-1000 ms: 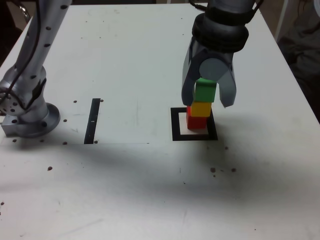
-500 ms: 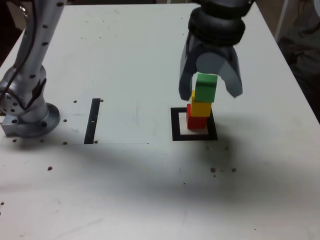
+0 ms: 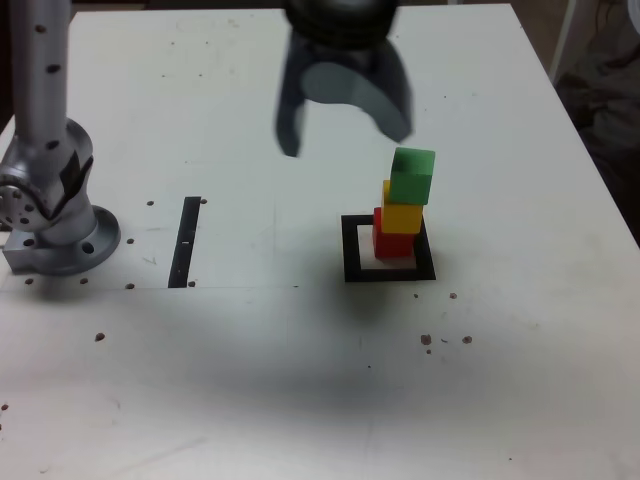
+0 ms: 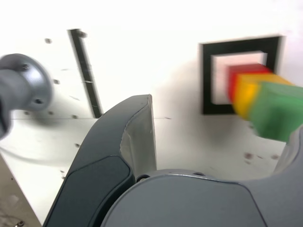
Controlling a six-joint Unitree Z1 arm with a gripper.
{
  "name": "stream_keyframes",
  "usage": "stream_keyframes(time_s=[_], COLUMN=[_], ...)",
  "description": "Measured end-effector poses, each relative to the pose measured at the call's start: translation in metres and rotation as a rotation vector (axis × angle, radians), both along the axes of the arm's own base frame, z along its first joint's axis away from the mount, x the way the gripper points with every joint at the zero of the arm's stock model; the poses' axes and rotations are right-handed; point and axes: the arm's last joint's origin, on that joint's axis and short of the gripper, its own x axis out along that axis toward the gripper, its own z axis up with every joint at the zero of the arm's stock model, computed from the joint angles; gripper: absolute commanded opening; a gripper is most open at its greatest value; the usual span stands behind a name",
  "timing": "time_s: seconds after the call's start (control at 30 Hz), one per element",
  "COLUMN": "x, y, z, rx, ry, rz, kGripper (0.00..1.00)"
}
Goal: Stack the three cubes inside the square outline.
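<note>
The three cubes stand as one stack inside the square outline [image 3: 350, 250]: red cube [image 3: 393, 243] at the bottom, yellow cube [image 3: 402, 216] in the middle, green cube [image 3: 412, 175] on top, sitting slightly askew. My gripper [image 3: 345, 140] hangs open above the table, up and to the exterior view's left of the stack, touching nothing and holding nothing. In the wrist view the green cube [image 4: 277, 111], yellow cube [image 4: 245, 97] and red cube [image 4: 238, 78] rise from the square outline [image 4: 236, 46], beside one grey finger [image 4: 137, 137].
The arm's grey base [image 3: 55, 225] sits at the exterior view's left, with a straight black strip [image 3: 185, 240] beside it. Small dark specks dot the white table [image 3: 300, 380]. The table's right edge runs near dark objects [image 3: 610, 90].
The jaws opened off the green cube, then the gripper rose and swung to the exterior view's left. The stack stayed standing in the outline.
</note>
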Motion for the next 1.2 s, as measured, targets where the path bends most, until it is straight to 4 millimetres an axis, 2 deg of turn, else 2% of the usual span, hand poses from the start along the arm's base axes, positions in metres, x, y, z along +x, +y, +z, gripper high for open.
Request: stream_keyframes(time_s=[0.2,0.37,0.67,0.87,1.2], x=[-0.041,-0.068,-0.097,-0.129,-0.138], y=[0.007,0.011,0.022,0.026,0.026], z=[-0.009,-0.027,-0.084,-0.118,-0.126], rx=[0.018,-0.014,-0.073,-0.071,-0.088], ry=[0.019,0.011,-0.001,0.108,0.113], rz=[0.032,0.056,0.117,0.129,0.134], kGripper=[1.00,1.00,1.00,1.00,1.00])
